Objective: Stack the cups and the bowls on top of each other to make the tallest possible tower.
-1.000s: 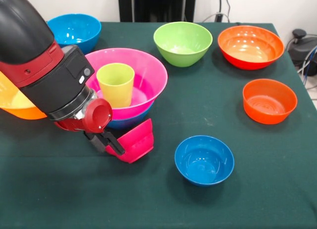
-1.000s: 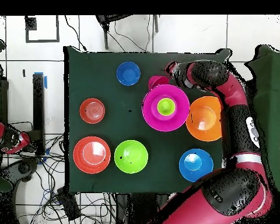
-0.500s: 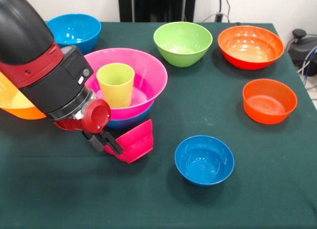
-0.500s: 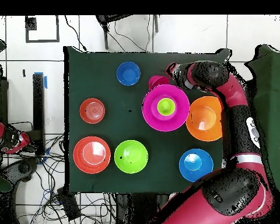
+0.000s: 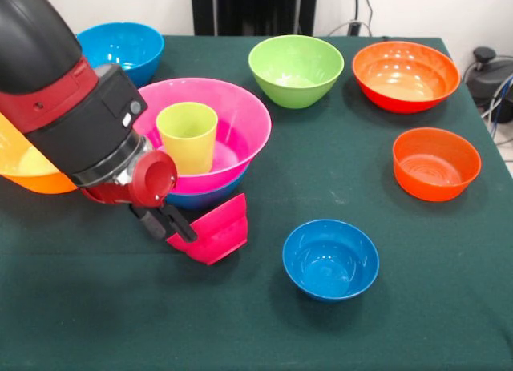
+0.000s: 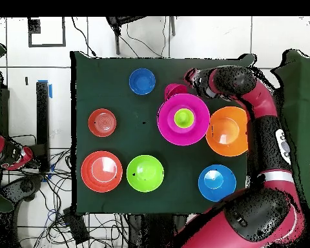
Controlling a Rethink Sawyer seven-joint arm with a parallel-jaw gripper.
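No lettering, label, brand, number or sign is showing legibly in either view. The bowls, the cup and the arm's housing are all appearing plain, with nothing on them that is reading as text.

White tiled floor (image 6: 209,39), cables (image 6: 67,213)

Glossy plastic bowls (image 5: 406,73) (matt cloth table (image 5: 449,307)).
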